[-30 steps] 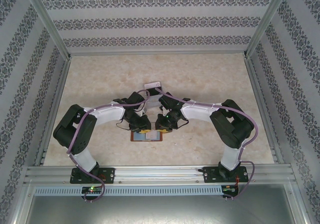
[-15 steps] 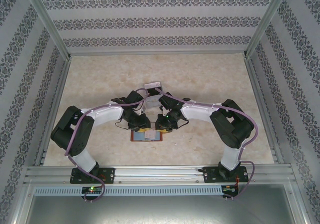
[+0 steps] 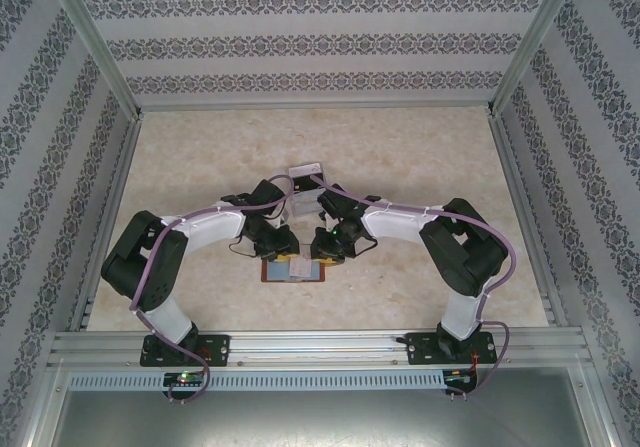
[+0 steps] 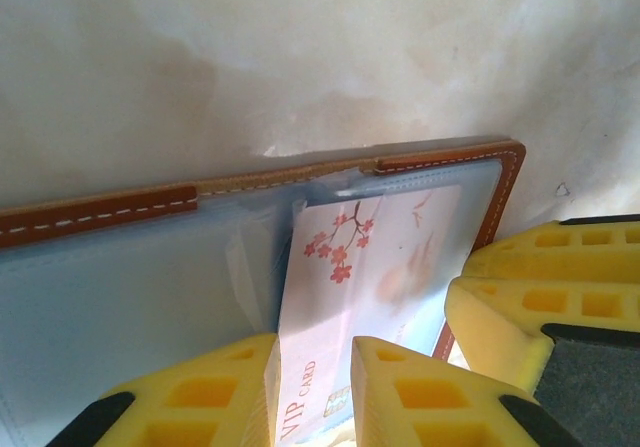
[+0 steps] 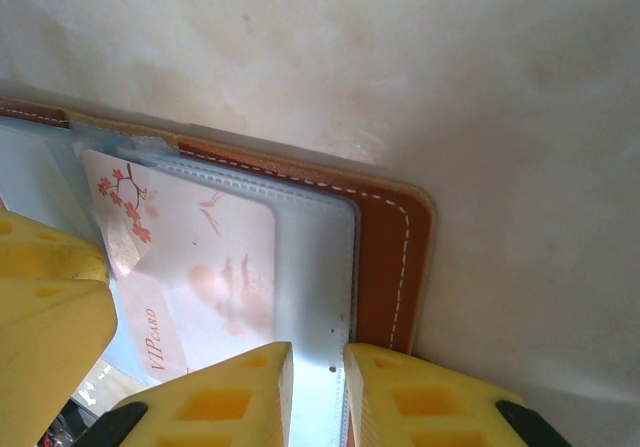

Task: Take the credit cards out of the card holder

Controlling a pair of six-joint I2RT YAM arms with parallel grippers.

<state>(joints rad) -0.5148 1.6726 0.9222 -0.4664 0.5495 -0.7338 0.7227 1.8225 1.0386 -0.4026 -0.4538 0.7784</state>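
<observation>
One pale blossom-printed card [image 4: 380,247] was under part-open left gripper [image 4: 312,382]; right gripper [image 5: 318,372] was part open at reddish-brown leather holder [image 5: 390,237], right end; next, closing the left gripper.

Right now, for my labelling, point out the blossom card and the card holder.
blossom card [image 4: 362,297], left wrist view, on its printed face
card holder [image 4: 100,213], left wrist view, on its stitched brown edge

**A robot test cell, lab-built**

The place was a purpose-made rig. Bare silver aluminium frame posts [image 3: 93,42] held flat wall panels papered in grey floral stripes [image 3: 320,42] around a beige marble-look tabletop [image 3: 200,157]. A black-and-white left robot arm [image 3: 205,229] and its right twin [image 3: 400,222] stood bolted to a silver aluminium rail [image 3: 320,342], with a white slotted cable duct [image 3: 320,379] running just in front of it
</observation>
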